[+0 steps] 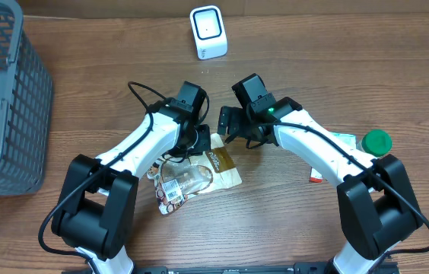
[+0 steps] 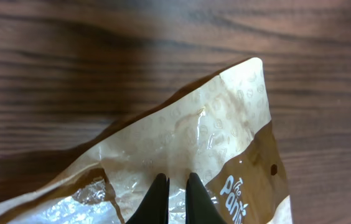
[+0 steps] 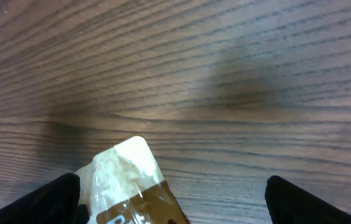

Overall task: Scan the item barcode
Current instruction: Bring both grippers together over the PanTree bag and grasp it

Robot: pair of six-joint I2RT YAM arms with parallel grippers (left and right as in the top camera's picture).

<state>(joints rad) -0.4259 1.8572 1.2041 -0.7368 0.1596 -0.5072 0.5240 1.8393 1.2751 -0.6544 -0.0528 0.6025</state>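
A wooden bench (image 1: 328, 53) is seen from above, with two robot arms reaching in from its near edge; a snack packet (image 1: 199, 179), cream and brown with a clear window, is found at the bench's centre, between the arms; the left gripper (image 2: 176, 180) is closed at the packet's far end, fingers pressed together with the wrapper film apparently pinched between them; the right gripper (image 3: 170, 186) is held just beside it with fingers spread wide apart, nothing between them, one corner of the packet seen below; a white scanner (image 1: 208, 32) is stood near the far edge, well apart from the packet; a grey basket (image 1: 32, 99) is placed at the left edge; a green-capped bottle (image 1: 376, 141) is seen towards the right edge.
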